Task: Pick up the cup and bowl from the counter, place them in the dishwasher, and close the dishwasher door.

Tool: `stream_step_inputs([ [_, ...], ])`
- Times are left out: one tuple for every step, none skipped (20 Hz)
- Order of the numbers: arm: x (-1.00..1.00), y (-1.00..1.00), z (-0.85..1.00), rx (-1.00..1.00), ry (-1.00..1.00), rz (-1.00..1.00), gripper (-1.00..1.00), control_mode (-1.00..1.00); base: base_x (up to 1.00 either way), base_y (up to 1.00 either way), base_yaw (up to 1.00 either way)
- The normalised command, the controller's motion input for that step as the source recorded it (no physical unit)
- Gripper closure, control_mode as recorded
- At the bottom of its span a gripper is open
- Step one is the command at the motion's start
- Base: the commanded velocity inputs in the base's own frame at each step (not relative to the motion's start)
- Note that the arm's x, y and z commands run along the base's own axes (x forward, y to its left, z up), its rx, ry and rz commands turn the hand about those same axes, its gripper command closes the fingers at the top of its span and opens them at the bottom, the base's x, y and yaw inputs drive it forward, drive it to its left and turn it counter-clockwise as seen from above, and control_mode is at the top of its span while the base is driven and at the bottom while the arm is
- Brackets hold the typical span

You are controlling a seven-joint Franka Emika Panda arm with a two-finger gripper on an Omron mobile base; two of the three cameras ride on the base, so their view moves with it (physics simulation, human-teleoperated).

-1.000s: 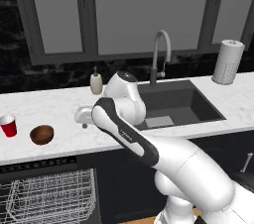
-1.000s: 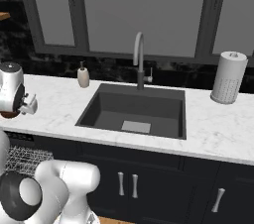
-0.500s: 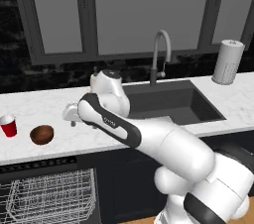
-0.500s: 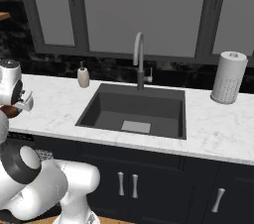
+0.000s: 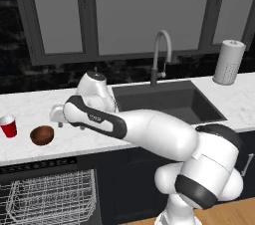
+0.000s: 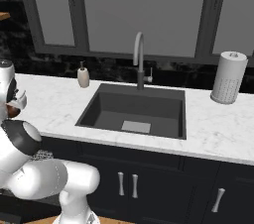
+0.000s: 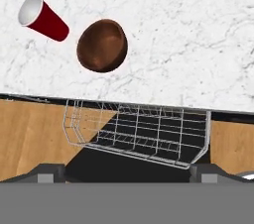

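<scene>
Right now gripper (image 5: 59, 117) hovers above the counter (image 5: 30, 104), jaws spread wide, nothing between them. Left base view: arm reaches from lower R across to the L, wrist bent over the worktop, gripper just R of the bowl (image 5: 42, 135), apart from it, no contact. Cup (image 5: 8, 126) stands upright at approx 9 o'clock of the bowl, near it but not touching, white rim up. Both sit on the marble near the front edge.

Hand view: bowl (image 7: 102, 45) sits upper L of centre, hollow facing cam, cup (image 7: 42, 17) at approx 10 o'clock from it, small gap between. Fingertips (image 7: 48, 173) low at the frame bottom, set far apart, well clear of both items. Below the counter edge the white wire rack (image 7: 138, 134) is pulled out, with the dark dishwasher door (image 7: 111, 160) lying open under it over wood floor. Rack looks unloaded.

Left base view again: dishwasher (image 5: 48, 196) is under the counter at approx 6 o'clock of the bowl, vented strip on top, rack showing.

Sink (image 6: 136, 110) is well R of the work area w/ faucet (image 6: 139, 58) at its 12 o'clock. Soap bottle (image 6: 83, 76) at sink's 10 o'clock by the back wall. Paper towel roll (image 6: 227, 77) far R, upright.
</scene>
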Motion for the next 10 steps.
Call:
stream_step_inputs([
  [0.03, 0.33, 0.0, -0.05, 0.0, 0.0, -1.0, -1.0, 0.0, 0.0, 0.0],
  [0.08, 0.36, -0.02, -0.06, 0.01, 0.0, -1.0, -1.0, 0.0, 0.0, 0.0],
  [0.1, 0.32, -0.02, -0.07, 0.01, 0.0, -1.0, -1.0, 0.0, 0.0, 0.0],
  [0.14, 0.34, -0.04, -0.09, 0.02, 0.0, -1.0, -1.0, 0.0, 0.0, 0.0],
  [0.16, 0.27, -0.01, -0.08, 0.01, 0.0, -1.0, -1.0, 0.0, 0.0, 0.0],
  [0.14, 0.32, -0.05, -0.09, 0.0, 0.0, -1.0, -1.0, 0.0, 0.0, 0.0],
  [0.13, 0.52, -0.09, -0.13, 0.0, 0.0, -1.0, -1.0, 0.0, 0.0, 0.0],
  [0.13, 0.5, -0.08, -0.13, 0.0, 0.0, -1.0, -1.0, 0.0, 0.0, 0.0],
  [0.18, 0.31, -0.03, -0.09, 0.0, 0.0, -1.0, -1.0, 0.0, 0.0, 0.0],
  [0.21, 0.27, 0.0, -0.07, 0.0, 0.0, -1.0, -1.0, 0.0, 0.0, 0.0],
])
